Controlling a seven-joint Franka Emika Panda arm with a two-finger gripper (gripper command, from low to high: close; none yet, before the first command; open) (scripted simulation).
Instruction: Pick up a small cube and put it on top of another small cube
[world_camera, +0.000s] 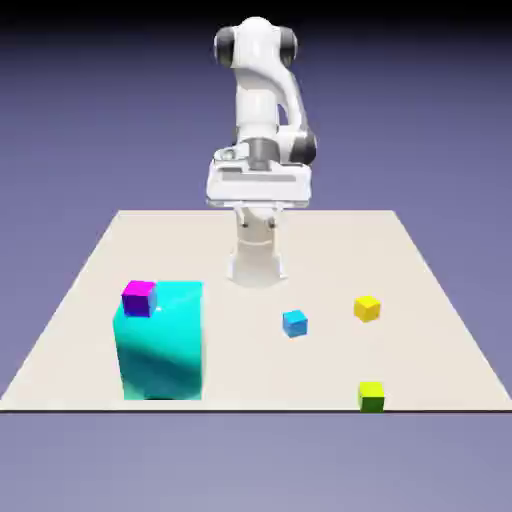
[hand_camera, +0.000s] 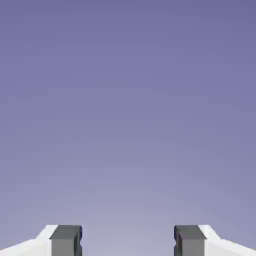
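The small lime-green cube lies near the table's front edge, toward the exterior view's right. The magenta small cube shows at the top left corner of the big cyan block, on the exterior view's left. The white hand hangs high above the table's far side, well away from both cubes. In the hand view my gripper is open. Its two grey fingertips stand wide apart with only the plain backdrop between them. No cube shows in the hand view.
A blue small cube and a yellow small cube lie on the beige table right of the middle. The robot's base stands at the far middle.
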